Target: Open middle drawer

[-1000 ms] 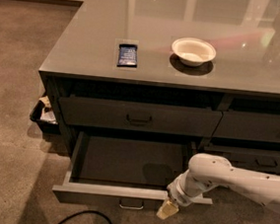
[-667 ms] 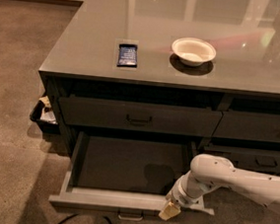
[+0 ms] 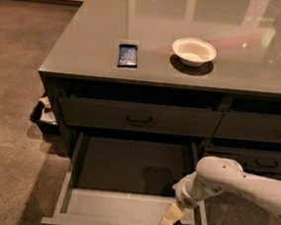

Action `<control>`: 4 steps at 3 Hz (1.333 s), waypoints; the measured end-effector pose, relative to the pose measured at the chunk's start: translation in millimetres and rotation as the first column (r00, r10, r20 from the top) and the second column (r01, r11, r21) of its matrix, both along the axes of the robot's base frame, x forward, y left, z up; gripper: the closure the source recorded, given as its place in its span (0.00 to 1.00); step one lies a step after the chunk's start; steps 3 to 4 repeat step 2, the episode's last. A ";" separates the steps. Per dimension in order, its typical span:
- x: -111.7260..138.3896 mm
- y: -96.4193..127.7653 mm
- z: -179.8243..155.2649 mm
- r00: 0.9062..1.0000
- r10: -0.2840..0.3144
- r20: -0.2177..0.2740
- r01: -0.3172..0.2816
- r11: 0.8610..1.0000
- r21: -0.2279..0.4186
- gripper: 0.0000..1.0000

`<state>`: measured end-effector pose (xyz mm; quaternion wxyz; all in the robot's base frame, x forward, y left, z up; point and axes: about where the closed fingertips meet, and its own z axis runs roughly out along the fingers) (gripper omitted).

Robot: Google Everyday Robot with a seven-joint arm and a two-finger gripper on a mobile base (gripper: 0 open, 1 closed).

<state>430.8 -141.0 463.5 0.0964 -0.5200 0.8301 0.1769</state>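
- Camera view: the middle drawer (image 3: 121,208) stands pulled well out from the cabinet, below the shut upper drawer (image 3: 140,118). Its dark floor and pale grey inner walls are bare to the lens.
- The robot's white arm reaches in from the right, and the tool (image 3: 172,218) hangs at the drawer's front wall, towards its right end. Whether it is spread, pressed together or pinching the wall cannot be told from this angle.
- The drawer looks stiff and boxy, a wide panel-built unit that likely runs on side slides. With nothing inside it should move lightly and straight, though a pull from far off centre could skew it.
- The centre of the front seems the soundest place to take hold. Its outer face is out of sight, so the top edge of the front wall is the only grip on show.
- Up on the surface (image 3: 86,54), a white bowl (image 3: 193,51) and a dark blue packet (image 3: 127,55) sit well apart from the work.
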 end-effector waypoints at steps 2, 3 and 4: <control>0.9 0.7 12.5 0.999 -0.025 0.049 0.024 1.000 0.009 0.00; 0.9 0.7 12.5 0.999 -0.025 0.049 0.024 1.000 0.009 0.00; 0.9 0.7 12.5 0.999 -0.025 0.049 0.024 1.000 0.009 0.00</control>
